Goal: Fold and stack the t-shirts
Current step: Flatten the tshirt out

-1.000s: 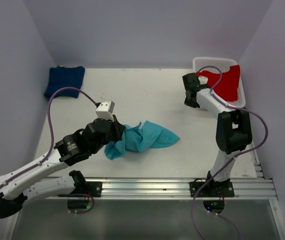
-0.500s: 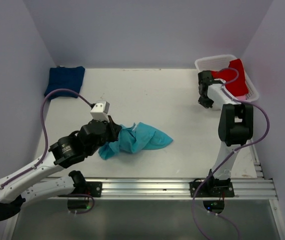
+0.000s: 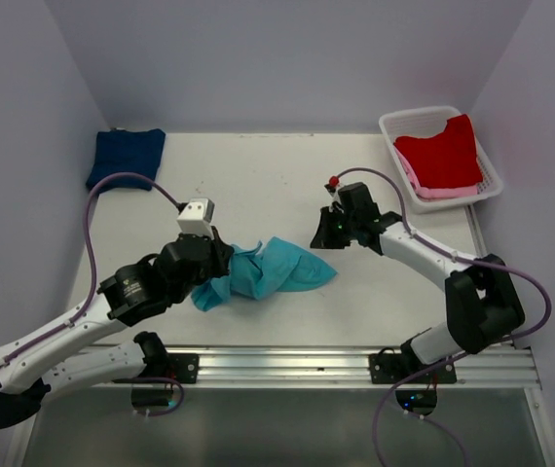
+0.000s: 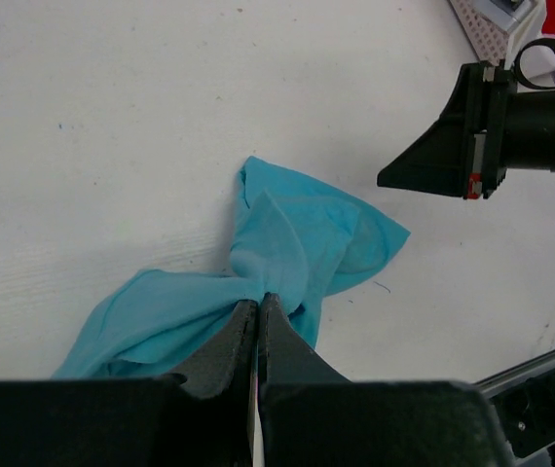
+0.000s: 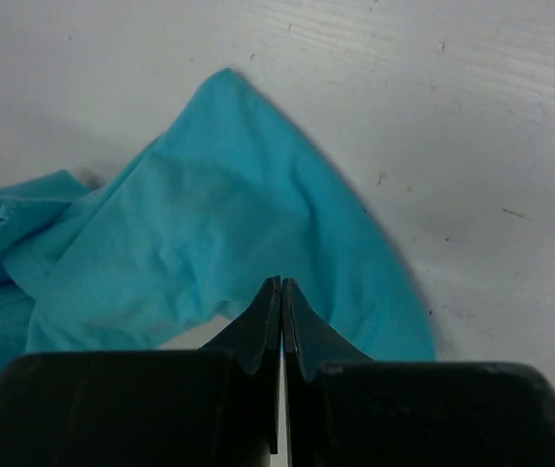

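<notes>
turquoise cloth lies crumpled on the table (image 3: pixel 258 175): this shirt (image 3: pixel 276 270) is the one in hand. the left gripper (image 4: pixel 258 304) is pinched tight on a fold at the shirt's left end. the right gripper (image 5: pixel 279 288) hangs just over the shirt's right corner, its fingers together and holding nothing. well behind the shirt to the left lies a folded navy shirt (image 3: pixel 127 159); well to its right rear, a basket (image 3: pixel 394 122) holds a red shirt (image 3: pixel 440 156) over a pink one (image 3: pixel 424 192). i judge the step is spreading the turquoise shirt flat before folding. next the right fingers must open, go down on that corner and pinch it, so both arms can pull the cloth apart.
</notes>
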Available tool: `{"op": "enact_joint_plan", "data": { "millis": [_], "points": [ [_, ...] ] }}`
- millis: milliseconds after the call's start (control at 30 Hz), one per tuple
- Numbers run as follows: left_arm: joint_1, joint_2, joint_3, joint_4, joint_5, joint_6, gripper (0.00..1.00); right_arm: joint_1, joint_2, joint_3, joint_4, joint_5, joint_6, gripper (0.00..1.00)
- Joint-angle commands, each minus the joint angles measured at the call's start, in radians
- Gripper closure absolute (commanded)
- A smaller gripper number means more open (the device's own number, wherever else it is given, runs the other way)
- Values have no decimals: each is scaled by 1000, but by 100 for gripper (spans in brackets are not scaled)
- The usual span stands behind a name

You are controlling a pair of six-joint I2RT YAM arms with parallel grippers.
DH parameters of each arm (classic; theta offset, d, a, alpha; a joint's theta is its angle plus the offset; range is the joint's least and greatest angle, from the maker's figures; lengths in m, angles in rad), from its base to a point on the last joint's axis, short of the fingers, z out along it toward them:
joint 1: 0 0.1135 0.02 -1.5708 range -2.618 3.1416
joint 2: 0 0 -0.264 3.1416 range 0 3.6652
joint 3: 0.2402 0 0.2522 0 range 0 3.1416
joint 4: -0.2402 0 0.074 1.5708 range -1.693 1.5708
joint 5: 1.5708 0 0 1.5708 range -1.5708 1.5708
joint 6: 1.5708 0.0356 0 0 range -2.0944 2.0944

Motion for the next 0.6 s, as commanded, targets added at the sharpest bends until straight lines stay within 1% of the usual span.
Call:
{"op": "enact_joint_plan", "data": {
  "millis": [0,100,200,233,300,333,400,433,533,567],
  "points": [
    [-3,-12,0,23,-36,-1,100,-22,-54,-62,84,-93,24,100],
    [-3,-6,-8,32,-29,-6,100,-5,-39,-70,93,-105,24,100],
    [-3,0,-11,41,-19,-9,100,13,21,-49,107,-128,32,99],
    [-3,2,-12,43,-16,-12,100,29,48,-35,127,-141,33,89],
    [-3,3,-17,46,-10,-14,100,47,81,-7,144,-164,46,82],
    [-3,2,-23,48,-10,-17,100,56,110,6,150,-171,47,72],
    [-3,0,-28,45,-10,-20,100,89,128,32,163,-184,64,63],
    [-3,-3,-29,43,-10,-24,100,113,142,39,173,-185,69,56],
    [-3,-12,-29,40,-18,-26,100,154,171,49,197,-193,90,52],
    [-3,-13,-32,38,-21,-26,100,165,179,49,203,-196,98,52]
  ]
}}
